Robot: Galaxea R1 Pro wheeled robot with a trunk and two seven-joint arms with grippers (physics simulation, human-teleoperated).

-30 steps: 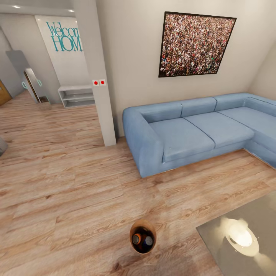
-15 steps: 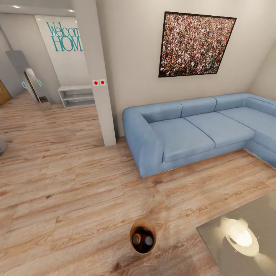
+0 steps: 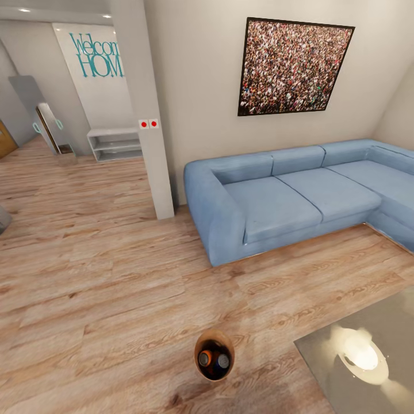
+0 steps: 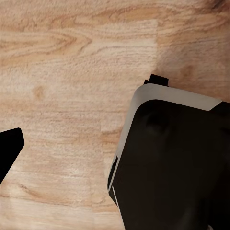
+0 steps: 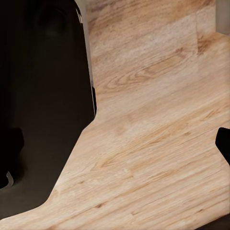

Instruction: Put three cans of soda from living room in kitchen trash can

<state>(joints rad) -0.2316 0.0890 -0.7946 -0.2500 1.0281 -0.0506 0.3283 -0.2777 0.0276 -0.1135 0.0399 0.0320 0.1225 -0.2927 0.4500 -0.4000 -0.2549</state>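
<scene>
Head view: the trash can [image 3: 214,355] stands upright on the wood plank floor [image 3: 103,276], near the lower middle of the picture. Its brown inside is open to the camera. Two silvery can tops are visible within it: an orange soda can [image 3: 204,359] and a blue soda can [image 3: 223,361], side by side and touching or nearly so. A dark shape lies behind them in the bin; it cannot be identified. A glass-topped low surface [image 3: 368,368] sits to the right of the bin, apart from it, with a bright lamp reflection on the glass. A light-blue corner sofa [image 3: 287,195] runs along the far wall, well apart from the bin. A framed crowd picture [image 3: 293,66] hangs above the sofa. A white pillar [image 3: 146,109] with two red-dotted switches stands left of the sofa. Beyond it are a low white shelf unit [image 3: 115,144] and a wall panel with teal lettering [image 3: 98,54].

Left wrist view: a dark robot body part [image 4: 172,163] with a pale edge lies over the wood floor. One dark fingertip [image 4: 9,151] of the left tool enters at the frame edge. Whether that tool is released or clenched cannot be told.

Right wrist view: a dark robot body part [image 5: 43,100] covers one side, above wood floor. One dark fingertip [image 5: 224,143] of the right tool shows at the frame edge. Its state cannot be told.
</scene>
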